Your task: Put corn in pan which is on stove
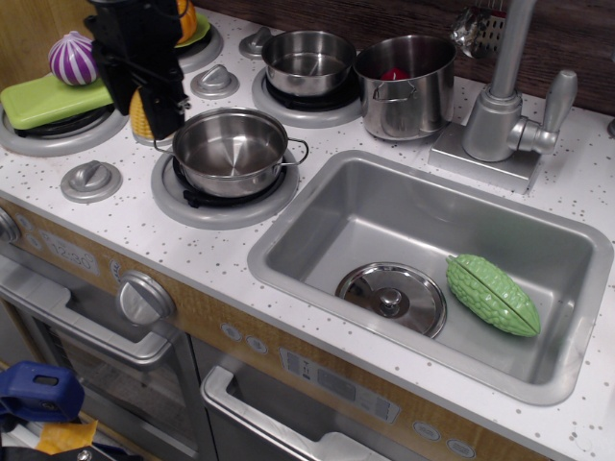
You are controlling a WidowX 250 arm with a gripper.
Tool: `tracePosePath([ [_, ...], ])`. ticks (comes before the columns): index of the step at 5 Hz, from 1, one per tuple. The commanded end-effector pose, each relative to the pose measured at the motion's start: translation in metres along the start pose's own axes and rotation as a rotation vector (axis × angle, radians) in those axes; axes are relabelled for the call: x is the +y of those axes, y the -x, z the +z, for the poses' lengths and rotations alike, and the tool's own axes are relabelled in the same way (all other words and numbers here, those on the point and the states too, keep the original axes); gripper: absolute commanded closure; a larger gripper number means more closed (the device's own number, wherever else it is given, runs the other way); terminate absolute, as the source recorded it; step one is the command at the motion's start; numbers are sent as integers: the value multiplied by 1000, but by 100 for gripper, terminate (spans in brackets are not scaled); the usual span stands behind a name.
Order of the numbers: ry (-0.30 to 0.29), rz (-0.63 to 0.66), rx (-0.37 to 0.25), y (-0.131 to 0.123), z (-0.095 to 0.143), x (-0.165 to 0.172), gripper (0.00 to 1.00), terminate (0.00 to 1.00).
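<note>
Up in the upper left of the frame the black gripper [152, 113] hangs over the counter with its fingers closed on the corn [140, 116], of which only a strip of yellow kernels shows at the left edge of the fingers. The cob is held off the surface, just left of the pan [229, 151], not over its bowl. That pan, a shiny steel one with small side handles, sits empty on the front burner of the stove [221, 206], whose white speckled top runs across the left half of the picture with grey knobs dotted about. Behind it, at top centre, a second small steel pan [307, 61] rests on the rear burner, and touching its right side stands a taller steel pot [405, 86] with something red inside, too hidden to make out. At far left a green board [43, 101] lies on another burner with a purple-and-white striped vegetable [73, 58] on top of it. Behind the arm, at the top edge, a bit of an orange thing on a green plate [197, 29] peeks out. The right half of the frame is taken by the grey sink [317, 226], with a steel lid [391, 298] lying flat on its floor and a bumpy green gourd [492, 294] just beside it to the right. The faucet [504, 106] stands behind the sink at upper right.
</note>
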State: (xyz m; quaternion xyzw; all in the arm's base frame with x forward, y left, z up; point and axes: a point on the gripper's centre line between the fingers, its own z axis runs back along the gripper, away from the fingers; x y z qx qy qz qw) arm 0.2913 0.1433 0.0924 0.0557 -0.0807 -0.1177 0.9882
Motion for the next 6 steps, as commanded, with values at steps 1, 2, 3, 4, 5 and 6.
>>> tracePosePath([
  [1,-41,-66,-100,-27,7,0,100,0],
  [2,-29,-107,-148,-43,-7,-12,100,0],
  [3,11,-120,-139,-47,-14,-12,100,0],
  [4,45,-120,-131,-46,-18,-11,0,0],
  [5,45,-120,-131,-46,-18,-11,0,0],
  [6,45,-120,-131,-46,-18,-11,0,100],
])
